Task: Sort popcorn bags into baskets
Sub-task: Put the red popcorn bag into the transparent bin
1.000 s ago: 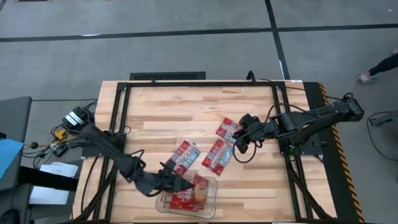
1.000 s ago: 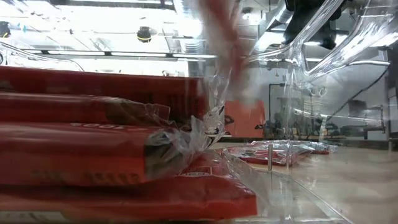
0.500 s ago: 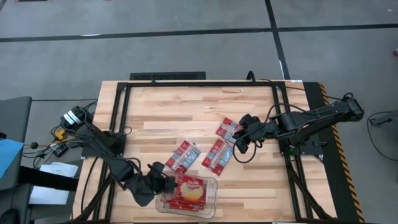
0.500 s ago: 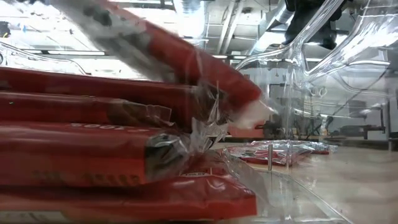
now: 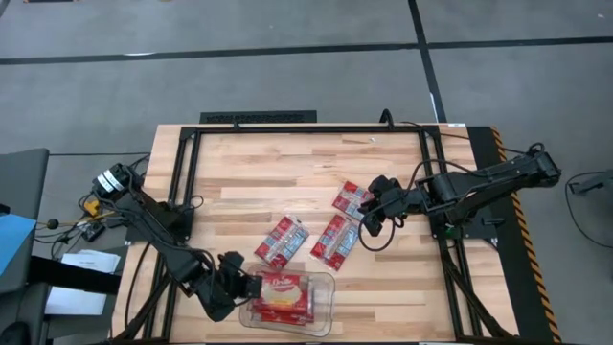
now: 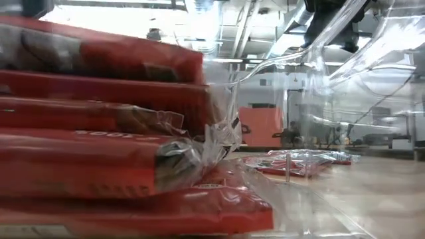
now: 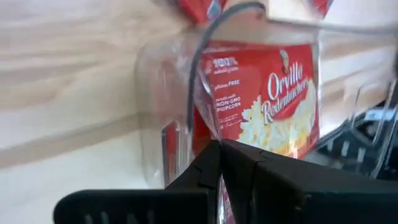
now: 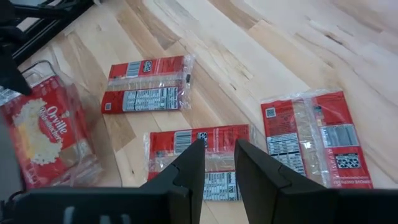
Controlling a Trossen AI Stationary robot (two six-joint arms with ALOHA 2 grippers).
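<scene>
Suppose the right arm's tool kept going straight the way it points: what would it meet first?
Most likely the middle popcorn bag of the three loose on the table. The right tool, slightly parted, points down at that bag, though how far above it hangs is unclear.

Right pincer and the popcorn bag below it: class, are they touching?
Apart. In the right wrist view the right pincer, fingers parted, hangs above the popcorn bag, which lies flat and undisturbed on the table.

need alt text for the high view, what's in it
Overhead view of a wooden table: a clear plastic tub at the near edge holds red popcorn bags, and the left gripper, shut, sits at the tub's left end. Three more red packets lie mid-table, with the right gripper over them.
</scene>
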